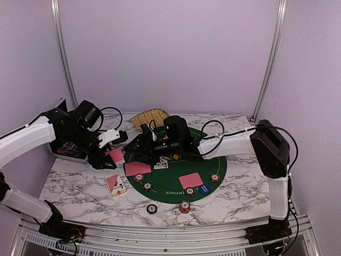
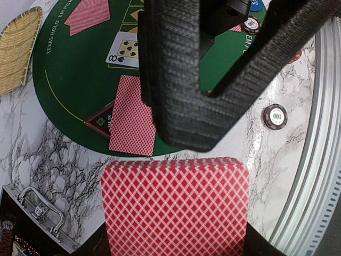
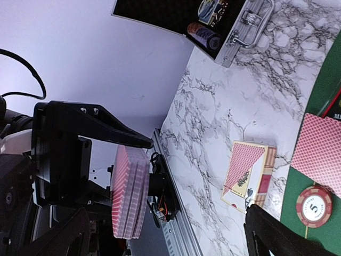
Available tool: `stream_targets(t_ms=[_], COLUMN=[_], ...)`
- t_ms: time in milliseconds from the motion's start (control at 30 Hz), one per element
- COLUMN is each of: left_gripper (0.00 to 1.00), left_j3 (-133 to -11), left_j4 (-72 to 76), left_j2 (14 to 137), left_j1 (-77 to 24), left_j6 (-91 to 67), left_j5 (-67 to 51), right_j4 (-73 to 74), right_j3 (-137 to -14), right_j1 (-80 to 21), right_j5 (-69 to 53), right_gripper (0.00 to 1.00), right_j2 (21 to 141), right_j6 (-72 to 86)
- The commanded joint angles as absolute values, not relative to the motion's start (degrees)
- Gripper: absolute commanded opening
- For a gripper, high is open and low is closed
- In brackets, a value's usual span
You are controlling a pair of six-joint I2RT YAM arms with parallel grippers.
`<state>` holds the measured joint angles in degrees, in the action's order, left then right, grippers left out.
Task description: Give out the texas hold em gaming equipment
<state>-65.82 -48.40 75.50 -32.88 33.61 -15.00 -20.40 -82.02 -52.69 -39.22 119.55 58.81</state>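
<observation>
Left end effector (image 3: 120, 179) clamps a rounded-corner, red lattice-backed card deck (image 2: 176, 205); right end effector (image 1: 148, 145) stands wide apart above the marble-veined counter (image 1: 242, 198).

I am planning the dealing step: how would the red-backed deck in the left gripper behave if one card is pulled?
The deck is loose cards with slightly staggered edges, so neighbours would probably slide out too. Thin cards likely bend easily. The left gripper clamps its edges, which should hold it steady.
</observation>
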Motion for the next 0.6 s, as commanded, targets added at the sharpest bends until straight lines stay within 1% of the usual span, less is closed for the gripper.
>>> stream_targets(t_ms=[0, 567], left_gripper=[0.00, 0.00], left_j3=[-67.5, -68.4], left_j4=[-49.6, -49.6], left_j2=[74.9, 75.4], left_j1=[-32.5, -32.5], left_j6=[33.7, 33.4], left_j5=[-16.3, -17.1], right_j4=[-24.8, -27.3], right_j3=[-85.3, -92.4], right_j1=[-54.0, -56.5], right_j5=[-40.7, -42.8], right_gripper=[0.99, 0.96], right_j2=[121.1, 127.5], right_j6=[61.6, 65.9])
